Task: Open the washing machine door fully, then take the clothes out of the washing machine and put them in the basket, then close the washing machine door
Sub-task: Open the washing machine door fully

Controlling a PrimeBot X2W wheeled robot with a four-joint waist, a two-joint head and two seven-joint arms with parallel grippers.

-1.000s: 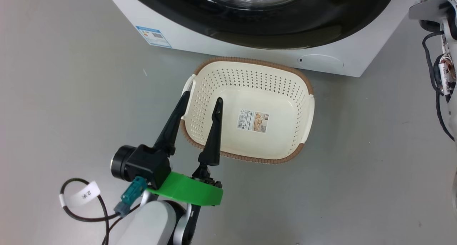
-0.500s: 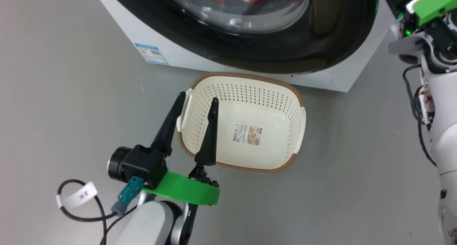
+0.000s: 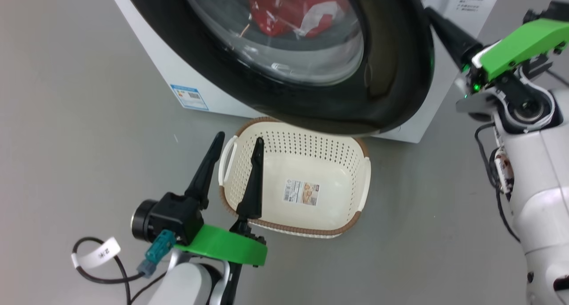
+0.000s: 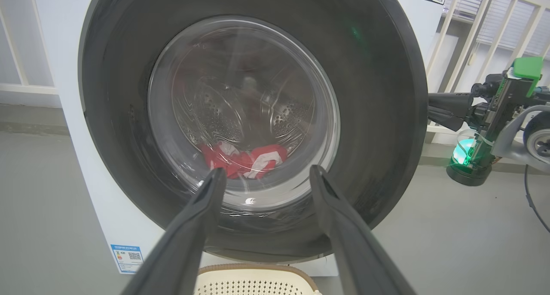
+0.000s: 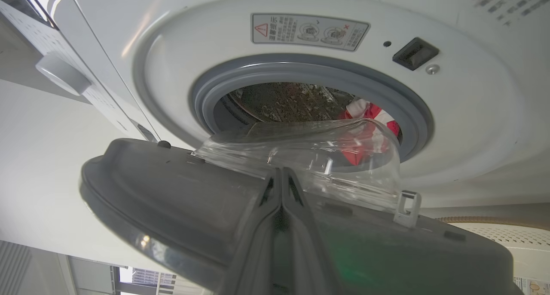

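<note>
Currently the washing machine door (image 3: 391, 74) stands part open, swung off the front of the washing machine (image 5: 472, 114). The right wrist view shows the grey gasket (image 5: 412, 110) and the perforated steel drum (image 5: 283, 101) behind it.

The clothes (image 3: 284, 7), red with white trim, lie low inside the machine's drum. They show through the door glass and past the gasket.

The basket (image 3: 306, 147) sits on the floor (image 3: 66, 140) just in front of the machine. In the head view its far rim lies under the door's lower edge. A paper label (image 3: 302, 193) is on its bottom.

The right pincer (image 5: 279, 172) is clenched, fingers pressed together and empty. It is at the machine's right side, reaching behind the door's free edge. The fingers run along the door's grey inner face, tips at the base of the glass bowl. Contact with the door: yes, pushing it open.

The left pincer (image 3: 238, 138) is released, fingers spread wide, holding nothing. It is in front of the machine, by the basket's left handle, aimed at the door glass.

A blue label sticker (image 3: 189, 96) marks the machine's lower left front corner.
</note>
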